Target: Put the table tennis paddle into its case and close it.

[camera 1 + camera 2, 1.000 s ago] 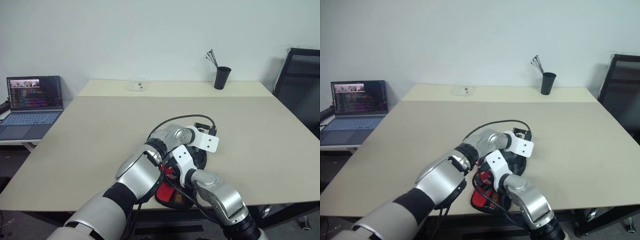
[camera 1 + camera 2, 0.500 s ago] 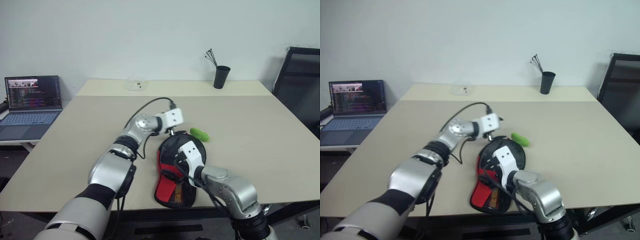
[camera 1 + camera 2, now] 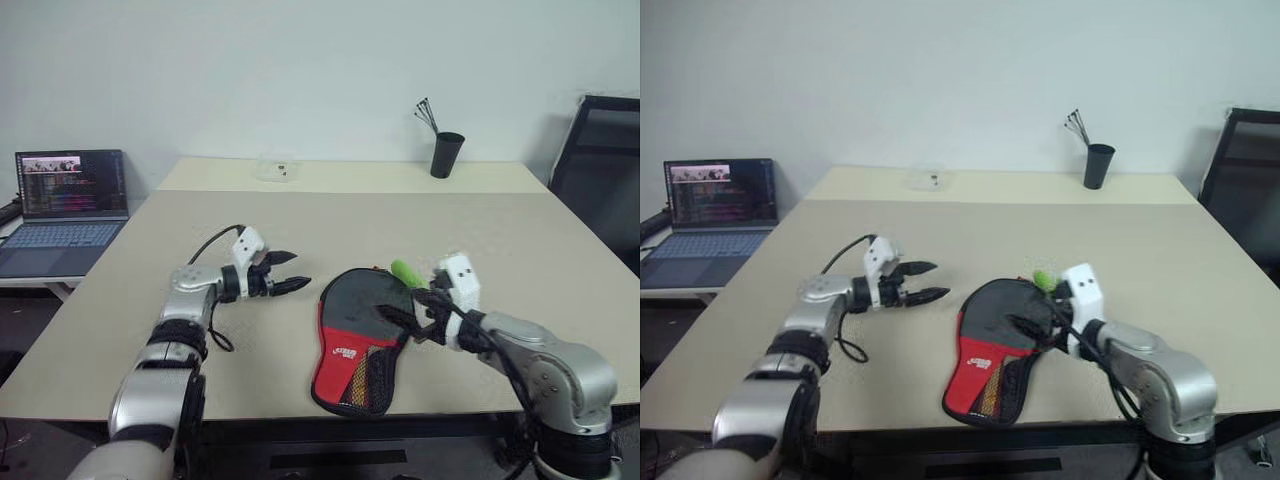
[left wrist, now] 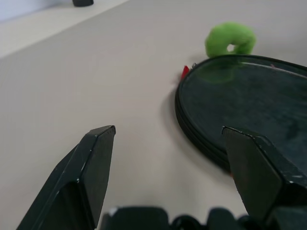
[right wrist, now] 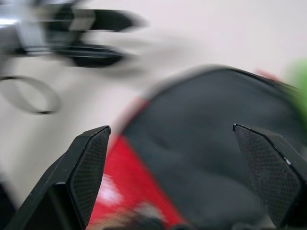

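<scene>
**Case flat near the table's front edge**

Case [image 3: 358, 335] lies on the beige table [image 3: 200, 250]; a laptop [image 3: 65, 205] sits left, a black cup [image 3: 445, 155] far back, a chair [image 3: 600, 170] right.

Left wrist view: left gripper [image 4: 172, 167] spread, empty, beside the case's rim.

Right wrist view: right gripper [image 5: 175, 163] spread wide over the case, gripping nothing.

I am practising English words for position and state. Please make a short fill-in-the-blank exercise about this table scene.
1. The left gripper has its fingers ___.
2. The case lies ___ the two grippers.
3. The small tag at the case's far end is ___ in colour.
4. The right gripper holds ___.

Missing words: open; between; red; nothing
</scene>
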`<action>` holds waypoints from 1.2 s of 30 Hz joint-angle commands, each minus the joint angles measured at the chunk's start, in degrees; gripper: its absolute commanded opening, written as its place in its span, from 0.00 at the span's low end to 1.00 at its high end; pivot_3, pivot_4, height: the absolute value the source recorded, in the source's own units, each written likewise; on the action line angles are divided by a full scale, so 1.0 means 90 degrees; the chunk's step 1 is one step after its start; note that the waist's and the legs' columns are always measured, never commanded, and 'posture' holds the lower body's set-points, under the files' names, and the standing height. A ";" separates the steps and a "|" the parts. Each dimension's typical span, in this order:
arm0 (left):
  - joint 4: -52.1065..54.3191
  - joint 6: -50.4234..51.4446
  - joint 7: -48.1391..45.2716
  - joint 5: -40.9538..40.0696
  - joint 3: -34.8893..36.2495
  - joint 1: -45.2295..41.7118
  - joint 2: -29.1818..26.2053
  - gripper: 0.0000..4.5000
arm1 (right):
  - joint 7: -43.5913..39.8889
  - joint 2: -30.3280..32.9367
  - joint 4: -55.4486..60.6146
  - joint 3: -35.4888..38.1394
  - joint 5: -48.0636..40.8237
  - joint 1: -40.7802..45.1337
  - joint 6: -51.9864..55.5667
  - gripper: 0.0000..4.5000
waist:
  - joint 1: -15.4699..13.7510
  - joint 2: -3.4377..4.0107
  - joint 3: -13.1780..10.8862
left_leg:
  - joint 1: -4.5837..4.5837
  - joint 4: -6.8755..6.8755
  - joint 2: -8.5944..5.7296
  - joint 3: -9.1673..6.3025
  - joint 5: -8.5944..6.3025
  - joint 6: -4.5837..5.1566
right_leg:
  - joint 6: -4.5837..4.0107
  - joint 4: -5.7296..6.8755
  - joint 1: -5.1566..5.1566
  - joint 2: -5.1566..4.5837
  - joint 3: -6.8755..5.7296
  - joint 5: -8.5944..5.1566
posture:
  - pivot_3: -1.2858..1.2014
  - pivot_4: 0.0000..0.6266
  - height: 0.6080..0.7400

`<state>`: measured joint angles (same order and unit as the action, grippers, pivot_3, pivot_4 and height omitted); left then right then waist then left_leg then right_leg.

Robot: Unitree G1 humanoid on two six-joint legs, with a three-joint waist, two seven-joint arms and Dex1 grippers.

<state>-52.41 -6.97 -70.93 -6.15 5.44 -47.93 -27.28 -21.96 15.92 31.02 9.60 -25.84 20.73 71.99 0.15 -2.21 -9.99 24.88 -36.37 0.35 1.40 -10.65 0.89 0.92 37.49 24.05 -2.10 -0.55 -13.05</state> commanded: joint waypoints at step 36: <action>0.4351 0.2345 0.0393 -0.1254 -0.0205 0.1194 -0.0351 0.86 | -0.0346 -0.0133 -0.3795 -0.1165 0.0729 0.1257 -0.2986 0.00 | 0.0059 0.0005 -0.0003 | -0.0013 -0.0001 0.0010 0.0009 0.0001 0.0001 | 0.0017 0.0022 0.0003 0.0016 0.0012 -0.0025 | 0.52 0.24 1.00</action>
<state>-15.96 14.45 -67.90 -16.03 3.63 -36.91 -29.97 -23.73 14.52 -3.40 -0.48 -19.18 30.16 47.25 0.68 -2.16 -10.02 24.77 -36.38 0.44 1.50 -10.64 0.90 1.07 37.69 24.08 -1.95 -0.44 -13.27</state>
